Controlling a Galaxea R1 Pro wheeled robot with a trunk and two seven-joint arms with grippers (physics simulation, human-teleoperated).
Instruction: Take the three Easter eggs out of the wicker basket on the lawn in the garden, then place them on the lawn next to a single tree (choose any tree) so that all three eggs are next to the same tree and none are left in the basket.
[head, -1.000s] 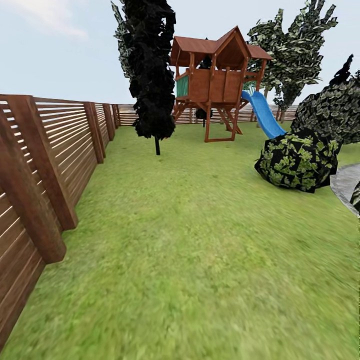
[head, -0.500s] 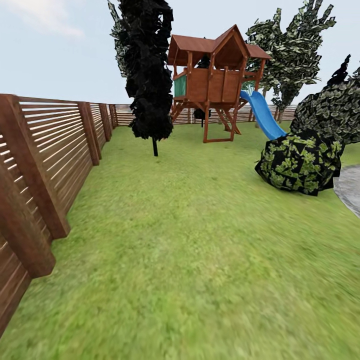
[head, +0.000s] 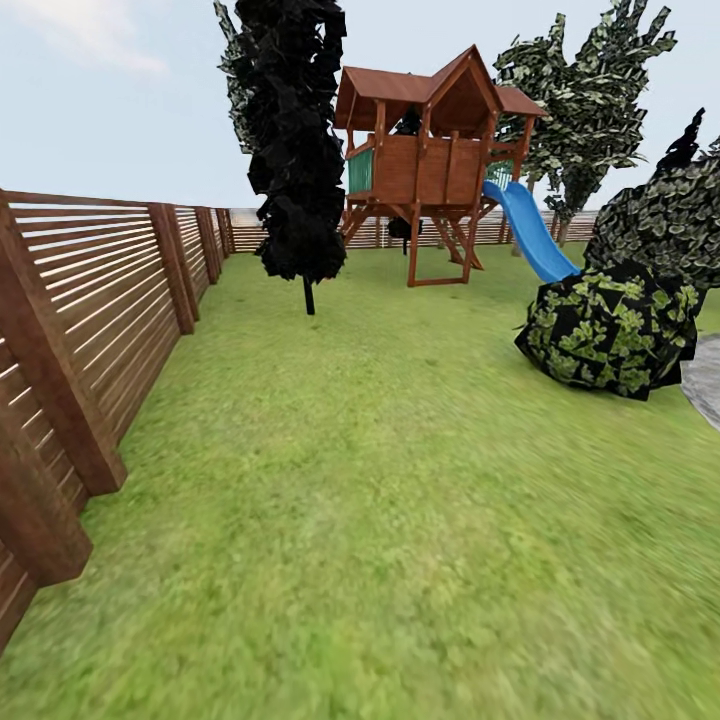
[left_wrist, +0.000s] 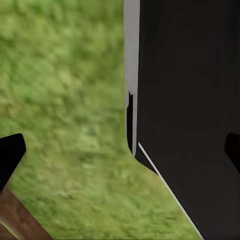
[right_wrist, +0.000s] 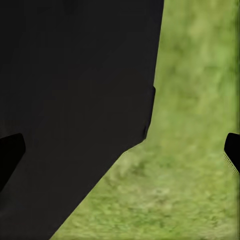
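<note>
The lawn (head: 400, 480) stretches ahead as mottled green grass. The Easter eggs and the wicker basket are out of view. A leafy tree (head: 590, 100) stands at the far back right, behind the play tower. In the left wrist view my left gripper (left_wrist: 120, 152) is open, its dark fingertips (left_wrist: 10, 155) wide apart over grass with nothing between them. My right gripper (right_wrist: 121, 150) is open too, empty, its fingertips (right_wrist: 232, 150) at the edges of the right wrist view above grass.
A slatted wooden fence (head: 90, 320) runs along the left. A narrow black cypress (head: 295, 140) stands mid-lawn, with a wooden play tower (head: 430, 160) and blue slide (head: 530, 230) behind it. A round bush (head: 610, 330) and grey paving (head: 705, 375) lie right.
The whole head view has shifted: the camera has moved forward over the lawn, the fence posts sliding off to the left and the bush drifting right. Nothing in the garden itself has moved.
</note>
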